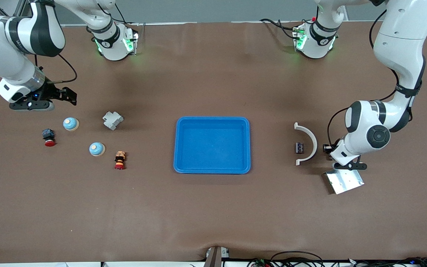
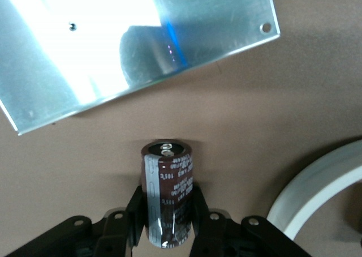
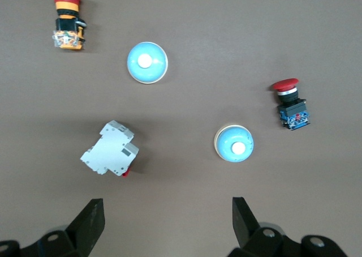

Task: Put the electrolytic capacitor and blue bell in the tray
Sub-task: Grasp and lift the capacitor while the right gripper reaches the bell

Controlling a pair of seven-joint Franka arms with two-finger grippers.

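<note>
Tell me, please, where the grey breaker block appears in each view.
Front view: the grey breaker block lies on the table toward the right arm's end.
Left wrist view: not in it; the left gripper is shut on the capacitor.
Right wrist view: it lies ahead of the open right gripper.
Shared landmark: the blue bell next to the blue-based red button.

The left gripper is mostly tucked under its own wrist in the front view, beside the silver plate, so its fingers barely show there. Left wrist view cuts off that plate and the white curved piece at the edges
</note>
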